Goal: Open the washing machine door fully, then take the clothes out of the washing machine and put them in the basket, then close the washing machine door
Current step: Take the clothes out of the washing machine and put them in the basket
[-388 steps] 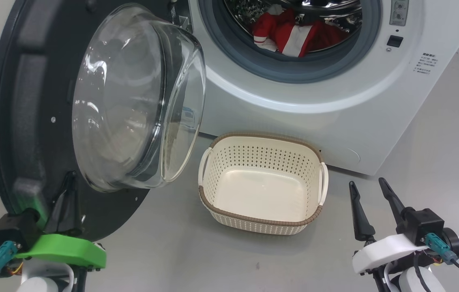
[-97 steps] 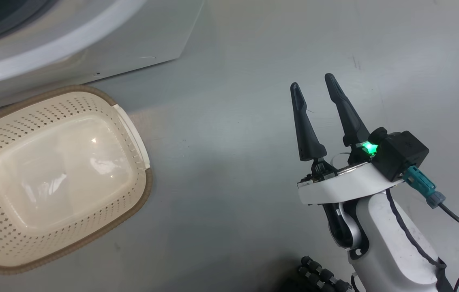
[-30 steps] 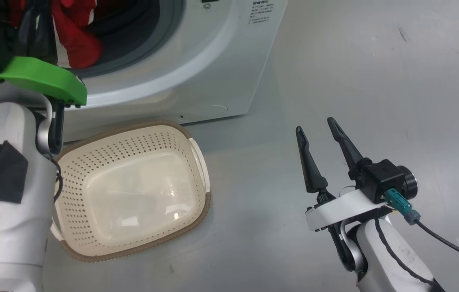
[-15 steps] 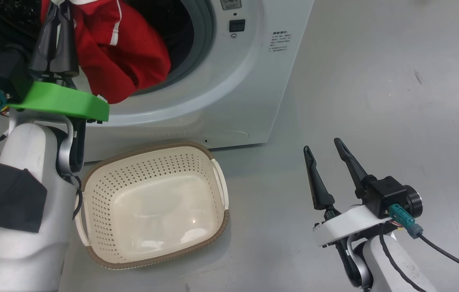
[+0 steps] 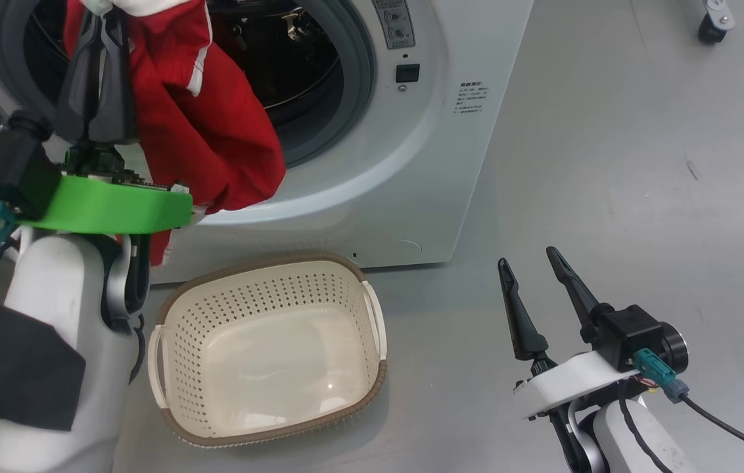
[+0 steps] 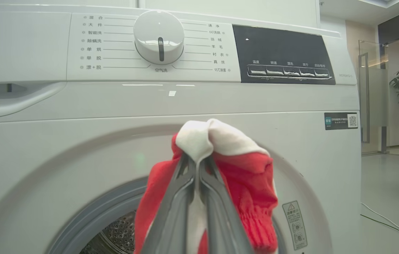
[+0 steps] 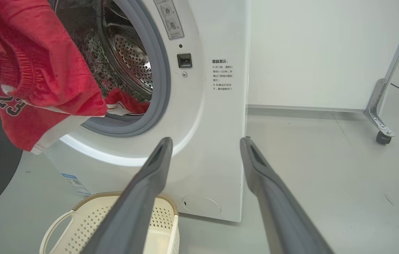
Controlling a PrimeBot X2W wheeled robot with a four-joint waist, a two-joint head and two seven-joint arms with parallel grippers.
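Left hand (image 6: 196,162) is pinching shut on a bunched white fold of the clothes (image 5: 214,131), which are hanging limp before the washing machine (image 5: 411,164). Soft, light, probably snag-prone. Right hand (image 5: 528,257) is idling, fingers wide.

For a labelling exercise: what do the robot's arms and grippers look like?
The left gripper and right gripper each have two long, tapering dark fingers. The left wrist wears a bright green bracket, the right a white bracket. Each wrist carries a black camera block and teal plug. The forearms are white; the left bears a black patch.
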